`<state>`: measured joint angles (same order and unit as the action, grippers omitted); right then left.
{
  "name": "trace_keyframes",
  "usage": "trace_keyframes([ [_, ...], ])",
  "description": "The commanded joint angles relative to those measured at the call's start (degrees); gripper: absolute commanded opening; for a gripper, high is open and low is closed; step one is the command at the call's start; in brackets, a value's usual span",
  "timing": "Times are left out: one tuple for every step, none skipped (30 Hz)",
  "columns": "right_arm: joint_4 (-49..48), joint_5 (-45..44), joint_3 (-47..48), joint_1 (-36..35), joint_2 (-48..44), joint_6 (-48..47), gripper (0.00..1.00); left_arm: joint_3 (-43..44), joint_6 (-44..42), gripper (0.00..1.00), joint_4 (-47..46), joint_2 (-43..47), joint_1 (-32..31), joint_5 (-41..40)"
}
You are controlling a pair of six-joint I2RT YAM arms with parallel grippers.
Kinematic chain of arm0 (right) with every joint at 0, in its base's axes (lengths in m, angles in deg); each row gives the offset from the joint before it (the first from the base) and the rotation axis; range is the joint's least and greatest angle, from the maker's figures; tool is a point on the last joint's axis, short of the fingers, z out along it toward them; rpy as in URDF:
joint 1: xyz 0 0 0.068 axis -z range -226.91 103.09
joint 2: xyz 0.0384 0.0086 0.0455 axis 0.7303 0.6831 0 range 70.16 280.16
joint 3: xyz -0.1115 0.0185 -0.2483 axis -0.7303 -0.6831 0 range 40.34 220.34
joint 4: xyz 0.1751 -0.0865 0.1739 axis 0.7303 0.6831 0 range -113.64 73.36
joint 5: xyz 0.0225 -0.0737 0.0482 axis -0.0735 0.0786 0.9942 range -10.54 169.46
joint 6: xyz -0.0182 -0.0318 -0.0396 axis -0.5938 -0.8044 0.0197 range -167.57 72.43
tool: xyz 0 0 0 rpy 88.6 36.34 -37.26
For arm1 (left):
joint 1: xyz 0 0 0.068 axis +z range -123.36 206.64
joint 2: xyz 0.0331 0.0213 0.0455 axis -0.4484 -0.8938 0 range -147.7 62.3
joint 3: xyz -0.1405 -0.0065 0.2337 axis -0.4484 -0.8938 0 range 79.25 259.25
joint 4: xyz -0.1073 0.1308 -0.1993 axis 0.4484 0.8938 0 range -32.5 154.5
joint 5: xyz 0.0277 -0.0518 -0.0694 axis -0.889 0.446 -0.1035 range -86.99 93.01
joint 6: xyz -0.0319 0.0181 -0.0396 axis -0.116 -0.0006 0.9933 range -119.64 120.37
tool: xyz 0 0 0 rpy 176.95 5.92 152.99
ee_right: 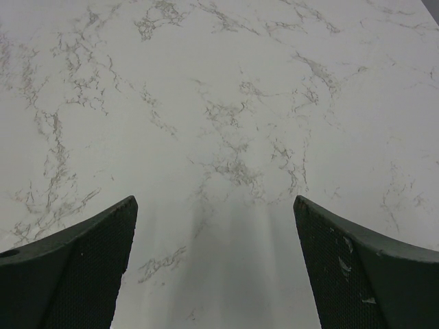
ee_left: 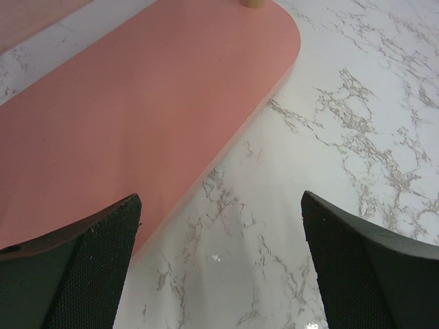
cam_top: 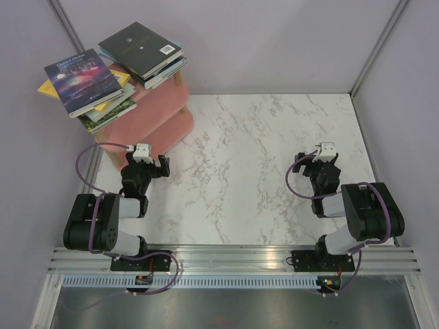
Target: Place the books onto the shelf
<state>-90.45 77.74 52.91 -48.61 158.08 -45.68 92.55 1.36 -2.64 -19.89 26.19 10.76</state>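
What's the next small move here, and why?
Probably none: leave both arms parked. Every book in view lies on top of the shelf in two stacks, with the galaxy-cover book and the black book uppermost. The left fingers and right fingers stand open, holding nothing. At most, I'd ease the left arm back from the bottom board just ahead of it.

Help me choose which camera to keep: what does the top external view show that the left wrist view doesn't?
Only top external: the books piled on top of the shelf, and the right arm with the right gripper open. Only left wrist: its mesh-textured fingers up close. Both: the pink shelf, the marble table, and the left gripper, open and empty.
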Motion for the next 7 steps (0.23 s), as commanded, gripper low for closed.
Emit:
trace_keyframes([
  [-1.8,1.3,1.5,0.1,0.4,0.3,0.98,0.0,-1.6,1.0,-3.9,0.0,0.0,0.0],
  [-1.7,1.2,1.6,0.2,0.4,0.4,0.98,0.0,-1.5,1.0,-3.9,0.0,0.0,0.0],
  [-1.6,1.1,1.7,0.0,0.4,0.4,0.98,0.0,-1.6,1.0,-3.9,0.0,0.0,-0.1],
  [-1.6,1.1,1.7,0.1,0.5,0.4,0.98,0.0,-1.4,1.0,-3.9,-0.1,0.0,0.0],
  [-1.6,1.1,1.7,0.0,0.5,0.4,0.98,0.0,-1.5,1.0,-3.9,0.0,0.0,0.1],
  [-1.5,1.2,1.7,0.0,0.5,0.3,0.98,0.0,-1.5,1.0,-3.9,0.0,0.0,0.0],
  [-1.7,1.0,1.5,-0.1,0.2,0.2,0.98,0.1,-1.5,1.0,-3.9,0.0,0.0,0.0],
])
